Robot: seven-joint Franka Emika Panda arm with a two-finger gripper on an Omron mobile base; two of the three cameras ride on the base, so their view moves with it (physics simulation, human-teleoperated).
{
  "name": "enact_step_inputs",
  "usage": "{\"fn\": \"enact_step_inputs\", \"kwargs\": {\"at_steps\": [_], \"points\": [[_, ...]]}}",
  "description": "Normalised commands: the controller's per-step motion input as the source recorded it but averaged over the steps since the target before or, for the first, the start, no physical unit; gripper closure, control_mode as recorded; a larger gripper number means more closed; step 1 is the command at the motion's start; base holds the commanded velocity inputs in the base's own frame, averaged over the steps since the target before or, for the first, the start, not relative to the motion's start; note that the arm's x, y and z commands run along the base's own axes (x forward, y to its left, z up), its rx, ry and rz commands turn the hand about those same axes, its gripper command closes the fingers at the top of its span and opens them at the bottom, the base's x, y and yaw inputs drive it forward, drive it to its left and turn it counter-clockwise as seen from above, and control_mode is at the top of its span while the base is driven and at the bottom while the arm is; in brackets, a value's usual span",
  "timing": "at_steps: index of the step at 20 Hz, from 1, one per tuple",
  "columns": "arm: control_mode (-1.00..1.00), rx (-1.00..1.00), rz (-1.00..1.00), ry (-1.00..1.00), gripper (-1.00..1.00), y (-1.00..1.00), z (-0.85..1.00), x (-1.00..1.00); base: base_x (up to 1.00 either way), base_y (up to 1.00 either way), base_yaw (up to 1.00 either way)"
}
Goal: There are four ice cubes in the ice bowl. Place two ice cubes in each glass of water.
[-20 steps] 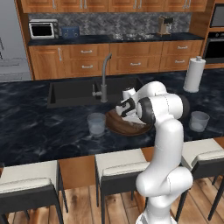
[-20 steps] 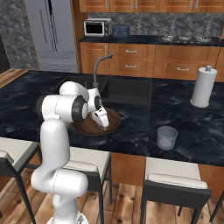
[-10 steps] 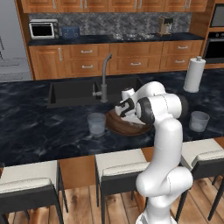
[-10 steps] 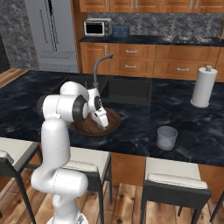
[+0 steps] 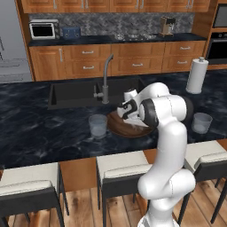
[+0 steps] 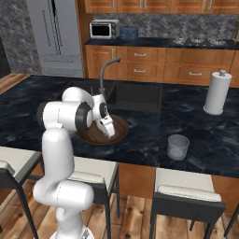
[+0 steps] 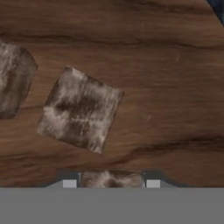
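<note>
The ice bowl (image 7: pixel 166 65) holds pale ice cubes (image 7: pixel 79 109) on its wooden floor — one sits between the gripper (image 7: pixel 111 181) tips, though a firm pinch cannot be told. One glass of water (image 5: pixel 98 126) stands just beside the bowl, the other (image 6: pixel 178 147) well apart.

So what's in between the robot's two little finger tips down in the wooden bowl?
An ice cube sits right between the fingertips of the gripper, seen in the hand view. It rests on the brown wood of the ice bowl, with two more cubes lying nearby.
</note>
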Motion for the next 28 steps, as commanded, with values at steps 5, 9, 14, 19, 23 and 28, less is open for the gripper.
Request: {"fn": "enact_step_inputs", "kwargs": {"at_steps": [5,9,14,19,23,28], "points": [[-1.00,0.00,0.00,-0.02,1.00,0.00,0.06,-0.39,0.00,0.00,0.00],[-1.00,0.00,0.00,-0.03,1.00,-0.01,0.56,-0.05,0.00,0.00,0.00],[-1.00,0.00,0.00,0.00,1.00,-0.04,0.66,0.03,0.00,0.00,0.00],[-1.00,0.08,0.00,0.00,1.00,0.10,0.40,0.04,0.00,0.00,0.00],[-1.00,0.12,0.00,-0.01,1.00,0.42,0.15,0.00,0.00,0.00,0.00],[-1.00,0.10,0.00,-0.04,1.00,0.56,0.29,0.23,0.00,0.00,0.00]]}}
